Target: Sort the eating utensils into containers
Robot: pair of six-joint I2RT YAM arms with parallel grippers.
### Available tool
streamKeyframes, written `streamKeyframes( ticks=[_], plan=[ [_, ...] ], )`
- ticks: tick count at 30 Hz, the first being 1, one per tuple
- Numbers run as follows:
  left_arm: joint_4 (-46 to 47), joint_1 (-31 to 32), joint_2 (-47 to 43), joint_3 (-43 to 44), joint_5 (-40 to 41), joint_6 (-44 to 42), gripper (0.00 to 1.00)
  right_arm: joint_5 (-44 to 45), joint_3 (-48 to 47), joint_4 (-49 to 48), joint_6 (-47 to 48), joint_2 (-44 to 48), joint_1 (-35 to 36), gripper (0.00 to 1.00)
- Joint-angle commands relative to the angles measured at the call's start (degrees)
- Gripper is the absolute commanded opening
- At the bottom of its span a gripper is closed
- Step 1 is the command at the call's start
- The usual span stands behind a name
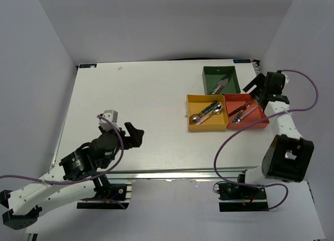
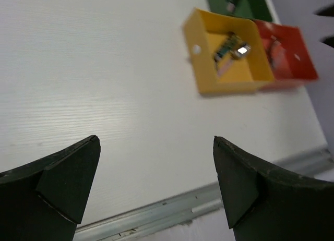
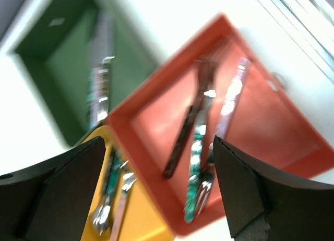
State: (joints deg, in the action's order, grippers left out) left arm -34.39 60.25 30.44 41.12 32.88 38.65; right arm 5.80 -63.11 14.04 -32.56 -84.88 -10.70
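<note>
Three trays sit at the table's right. The dark green tray (image 1: 213, 72) holds two knives (image 3: 99, 89). Three spoons (image 1: 207, 111) lie in the yellow tray (image 1: 199, 101). The red tray (image 1: 257, 121) holds three forks (image 1: 241, 113): one black-handled (image 3: 182, 142), one teal (image 3: 195, 163), one pale (image 3: 229, 103). My right gripper (image 3: 159, 142) hangs open just above the red tray (image 3: 156, 121), nothing between its fingers; it also shows at the tray's far right corner (image 1: 255, 93). My left gripper (image 1: 136, 135) stands open and bare over the white table near the front left.
In the left wrist view the yellow tray (image 2: 201, 74), red tray (image 2: 300, 61) and green tray (image 2: 255, 6) lie far ahead to the right. The table's metal front rail (image 1: 156, 173) runs below my left gripper (image 2: 156, 142). Grey walls enclose the table.
</note>
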Motion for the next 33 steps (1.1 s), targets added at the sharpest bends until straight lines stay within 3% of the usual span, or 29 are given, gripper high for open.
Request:
streamKeyframes(
  ticks=[1,5,8,12,18,22,24,26,27,28,29,33],
  plan=[
    [-15.39,-0.04,5.32,7.11,23.48,10.46,0.98,-1.76,-3.95,2.82,7.66,8.49,5.41,0.89],
    [-18.52,-0.65,14.88,17.73,32.74,9.35,0.98,11.21,-2.11,5.99,17.52,21.29,25.58,0.89],
    [-24.37,-4.94,20.69,27.64,35.92,7.76,0.98,10.81,-1.93,14.13,17.09,29.47,32.03,0.89],
    [-25.91,-5.76,19.68,34.80,40.67,1.99,0.98,7.04,-3.50,21.69,17.79,41.17,34.08,0.89],
    [-20.73,-5.76,11.15,32.98,44.90,-9.63,0.98,9.65,-11.50,36.74,22.09,47.61,34.08,0.89],
    [-5.55,-5.76,9.37,23.68,43.33,-18.26,0.98,15.72,-10.91,39.66,26.05,51.91,34.08,0.89],
    [-6.91,-6.72,16.82,24.35,40.52,-14.60,0.98,18.36,-10.28,40.27,26.23,53.59,34.08,0.89],
    [-5.26,-11.53,20.96,24.36,31.41,-13.70,0.98,18.11,-10.45,40.80,25.97,54.73,34.08,0.89],
    [-4.46,-19.56,21.50,24.09,26.14,-12.91,0.98,18.19,-10.97,41.67,25.88,55.17,34.08,0.89],
    [-2.54,-23.38,20.38,23.39,18.87,-12.55,0.98,18.54,-11.76,42.46,25.53,55.87,34.08,0.89],
    [-1.91,-28.47,18.54,21.82,17.49,-12.64,0.98,19.06,-13.77,43.25,25.52,56.23,34.08,0.89],
    [-8.31,-31.42,11.06,22.95,19.23,-11.06,0.98,18.11,-17.92,46.68,25.79,58.25,34.43,0.89]
  ],
)
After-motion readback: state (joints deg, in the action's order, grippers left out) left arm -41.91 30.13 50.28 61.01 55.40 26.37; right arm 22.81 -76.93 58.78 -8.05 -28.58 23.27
